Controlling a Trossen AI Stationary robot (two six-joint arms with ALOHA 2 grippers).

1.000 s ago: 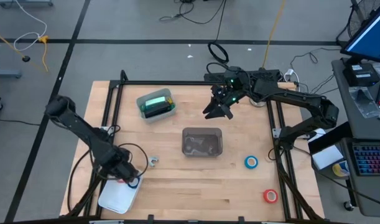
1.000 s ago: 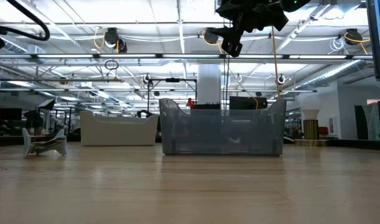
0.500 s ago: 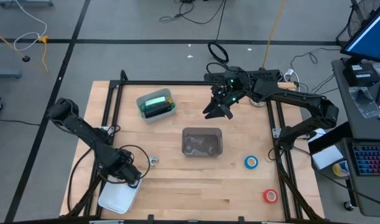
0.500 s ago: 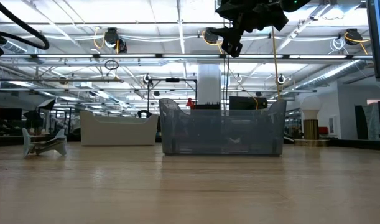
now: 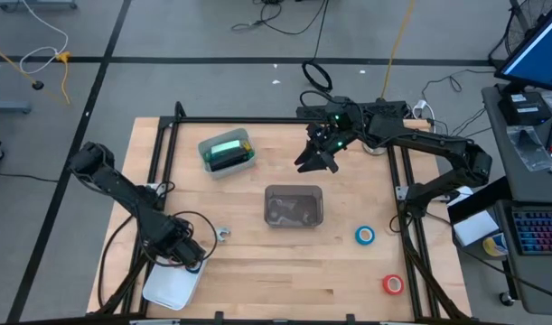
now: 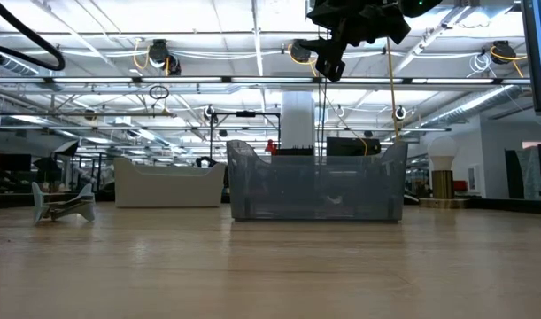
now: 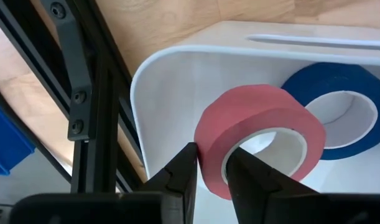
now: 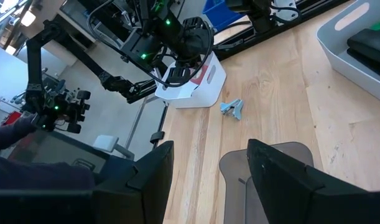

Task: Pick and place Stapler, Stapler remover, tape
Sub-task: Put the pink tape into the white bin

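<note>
the left gripper (image 7: pixel 209 174) pinches the wall of a red tape roll (image 7: pixel 258 134) over the white tray (image 5: pixel 167 286) at the table's near left corner, a blue tape roll (image 7: pixel 339 109) lying just beside it; in the high view the arm hides both rolls. the right gripper (image 5: pixel 313 161) hangs with fingers spread, raised above the far middle, its elbow bent back right. the stapler (image 5: pixel 229 152) sits in the far-left bin, half hidden. loose tape rolls (image 5: pixel 365 236) lie near right.

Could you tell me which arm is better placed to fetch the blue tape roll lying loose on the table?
The right: its end effector is open and empty nearer the blue tape roll, while the left end effector grips a red roll over the white tray.
</note>
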